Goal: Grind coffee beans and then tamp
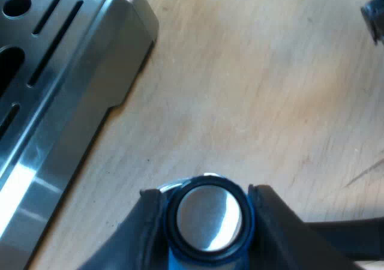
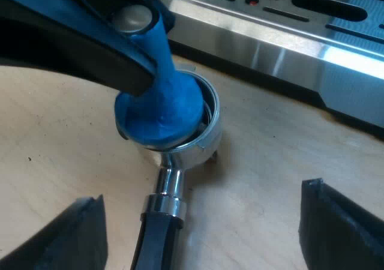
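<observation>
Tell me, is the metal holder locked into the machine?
No, the metal holder lies on the table with the blue tamper off-centre over its basket.

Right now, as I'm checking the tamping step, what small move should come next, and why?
Probably shift the tamper sideways to centre it over the basket with the left gripper: its fingers are shut on it, its blue base still overhangs the holder's rim on one side, and the right gripper stands open about the handle.
</observation>
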{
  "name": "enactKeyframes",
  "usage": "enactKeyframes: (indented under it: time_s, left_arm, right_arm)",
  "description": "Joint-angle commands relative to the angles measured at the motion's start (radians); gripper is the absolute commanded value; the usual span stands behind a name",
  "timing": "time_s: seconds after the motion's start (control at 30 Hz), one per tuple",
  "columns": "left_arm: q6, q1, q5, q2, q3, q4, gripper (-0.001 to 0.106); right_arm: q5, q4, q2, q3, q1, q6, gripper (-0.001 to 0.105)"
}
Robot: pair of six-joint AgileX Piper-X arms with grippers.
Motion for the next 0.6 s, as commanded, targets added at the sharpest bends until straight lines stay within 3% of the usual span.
enactKeyframes:
  time_s: [0.03,0.3,0.6]
  left_arm:
    - [0.008,-0.001,-0.010,0.000,-0.007,-0.035,0.015]
    - [0.008,-0.001,-0.018,0.000,0.004,-0.062,0.015]
    - [0.008,-0.001,-0.017,0.000,0.077,-0.069,0.015]
  right_arm:
    - [0.003,-0.008,-0.006,-0.003,-0.005,-0.003,0.067]
    - [0.003,-0.008,-0.006,-0.003,-0.005,-0.003,0.067]
    - [-0.001,-0.008,-0.006,-0.003,-0.005,-0.003,0.067]
